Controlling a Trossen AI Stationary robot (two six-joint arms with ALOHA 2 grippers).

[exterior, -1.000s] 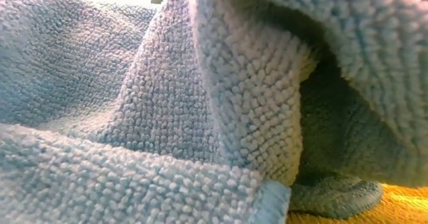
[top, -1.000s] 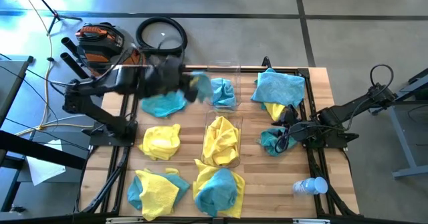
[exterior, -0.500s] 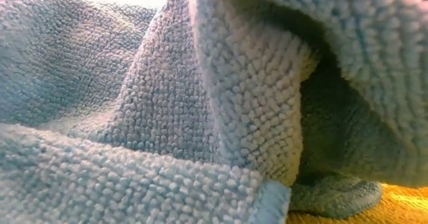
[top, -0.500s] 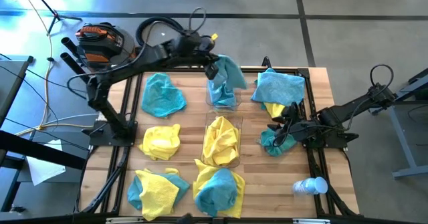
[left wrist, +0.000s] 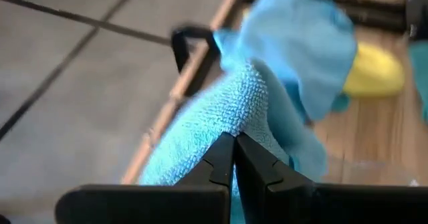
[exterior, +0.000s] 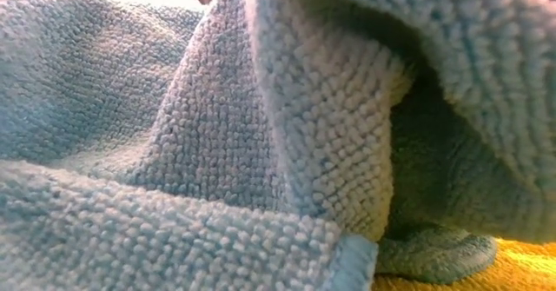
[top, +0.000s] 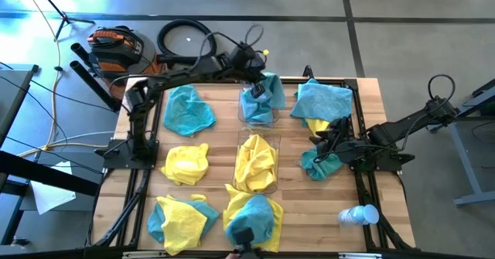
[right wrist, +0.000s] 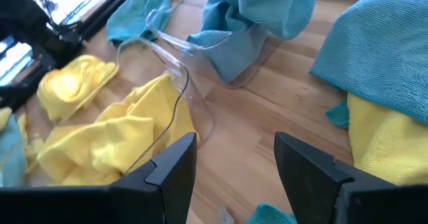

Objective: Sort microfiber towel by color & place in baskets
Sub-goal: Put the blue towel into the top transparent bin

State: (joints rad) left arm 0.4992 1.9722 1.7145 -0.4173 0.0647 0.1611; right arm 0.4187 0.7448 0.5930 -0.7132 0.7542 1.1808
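My left gripper reaches over the table's far middle and is shut on a teal towel. That towel hangs above the far clear basket, where another teal towel lies. The near basket holds yellow towels. My right gripper is open, well above the table's right side, just beside a crumpled teal towel. The right wrist view shows both baskets ahead of its open fingers. A teal towel fills the low view. My left gripper pinches a raised fold of the teal towel between its two shut fingers. The cloth is lifted off the table and droops beyond the fingers over the far basket. One layer or several, I cannot tell.
Loose towels lie around the baskets: teal at far left, yellow at left, mixed piles at the near edge, and teal over yellow at far right. A plastic bottle lies near right. Black rails run along both sides.
My left gripper has swung from above the far-left teal towel toward the table's right and far edge, carrying its teal towel, which now hangs over the far basket. The left arm has stretched out along the far edge.
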